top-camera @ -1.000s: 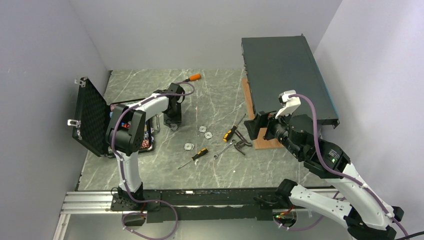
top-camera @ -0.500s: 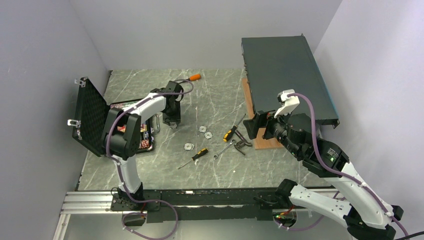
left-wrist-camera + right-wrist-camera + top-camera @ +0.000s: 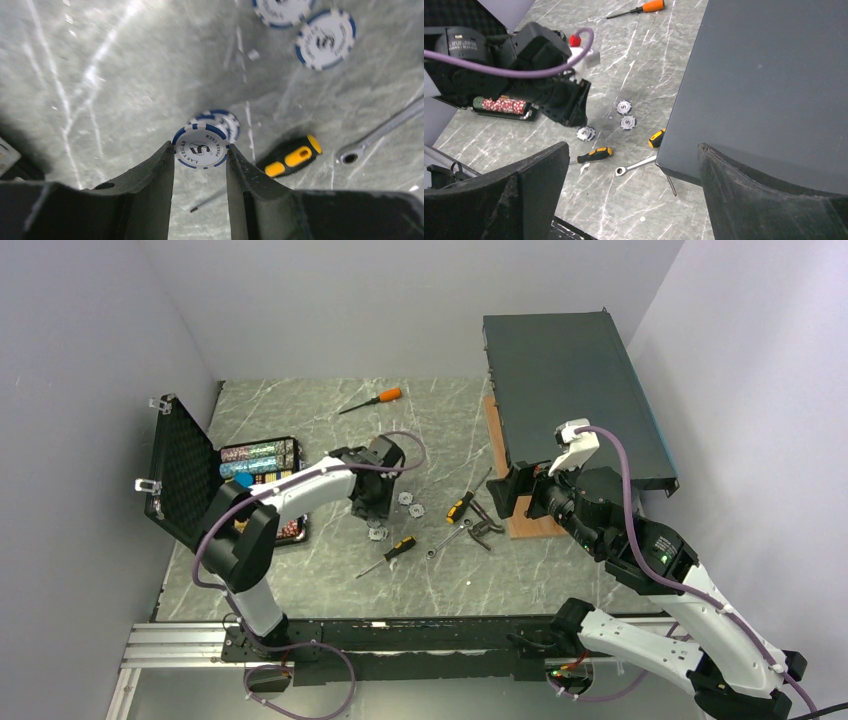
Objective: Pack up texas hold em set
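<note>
The poker set's black case [image 3: 182, 472] stands open on the marble table [image 3: 440, 430], its foam lid raised and rows of chips [image 3: 258, 456] in its tray. Just right of the case, the left gripper [image 3: 200, 150] hangs low with a blue-and-white chip [image 3: 201, 148]. Its jaws are closed on that chip, with a second chip half hidden beneath. Farther right of the case lie two more chips [image 3: 411, 503] and a yellow-handled screwdriver [image 3: 402, 545]. Farthest from the case, the right gripper [image 3: 632, 150] hangs with jaws wide apart beside a big dark box [image 3: 570, 380].
</note>
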`<state>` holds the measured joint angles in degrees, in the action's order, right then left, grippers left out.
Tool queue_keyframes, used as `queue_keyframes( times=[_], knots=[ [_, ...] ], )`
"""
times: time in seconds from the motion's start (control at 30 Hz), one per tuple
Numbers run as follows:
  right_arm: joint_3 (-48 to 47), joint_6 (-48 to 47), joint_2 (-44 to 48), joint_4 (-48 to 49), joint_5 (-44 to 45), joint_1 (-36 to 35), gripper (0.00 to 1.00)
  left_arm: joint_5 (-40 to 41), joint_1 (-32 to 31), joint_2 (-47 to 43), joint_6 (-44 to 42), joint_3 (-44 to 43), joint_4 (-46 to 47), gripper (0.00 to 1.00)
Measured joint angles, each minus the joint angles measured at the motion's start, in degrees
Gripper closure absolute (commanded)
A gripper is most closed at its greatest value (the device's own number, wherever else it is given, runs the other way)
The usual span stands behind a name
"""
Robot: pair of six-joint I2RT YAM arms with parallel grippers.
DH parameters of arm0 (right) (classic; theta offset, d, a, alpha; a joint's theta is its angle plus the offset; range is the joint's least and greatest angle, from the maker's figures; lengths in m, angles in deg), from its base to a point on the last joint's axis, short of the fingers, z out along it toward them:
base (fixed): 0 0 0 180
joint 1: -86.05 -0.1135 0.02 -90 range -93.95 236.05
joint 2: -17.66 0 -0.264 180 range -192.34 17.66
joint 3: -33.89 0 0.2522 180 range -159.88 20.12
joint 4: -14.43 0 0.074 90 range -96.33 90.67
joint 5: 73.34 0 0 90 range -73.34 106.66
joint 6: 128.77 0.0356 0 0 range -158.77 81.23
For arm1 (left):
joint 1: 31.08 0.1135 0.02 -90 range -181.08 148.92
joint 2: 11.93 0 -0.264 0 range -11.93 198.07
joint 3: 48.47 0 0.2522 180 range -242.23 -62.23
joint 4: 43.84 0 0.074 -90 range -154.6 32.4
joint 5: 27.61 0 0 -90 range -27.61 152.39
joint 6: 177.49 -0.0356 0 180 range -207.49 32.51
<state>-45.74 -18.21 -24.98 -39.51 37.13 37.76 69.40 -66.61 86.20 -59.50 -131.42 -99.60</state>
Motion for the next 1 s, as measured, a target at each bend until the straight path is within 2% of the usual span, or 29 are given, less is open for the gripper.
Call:
queue_keyframes(
  times=[0.27,0.63,0.83,1.0],
  knots=[
    [0.0,0.04,0.11,0.02,-0.09,0.0,0.0,0.46,-6.29,0.09,2.71,0.87,-0.52,0.66],
    [0.02,0.33,1.03,-0.11,-0.48,0.0,0.0,3.61,-6.19,4.2,2.86,1.03,-0.59,0.65],
    [0.07,0.46,1.11,-0.11,-0.48,0.0,0.0,4.48,-6.19,5.53,2.86,0.92,-0.74,0.58],
    [0.15,0.46,1.05,-0.09,-0.48,0.0,0.0,4.52,-6.16,5.53,2.8,0.92,-0.74,0.47]
  ],
)
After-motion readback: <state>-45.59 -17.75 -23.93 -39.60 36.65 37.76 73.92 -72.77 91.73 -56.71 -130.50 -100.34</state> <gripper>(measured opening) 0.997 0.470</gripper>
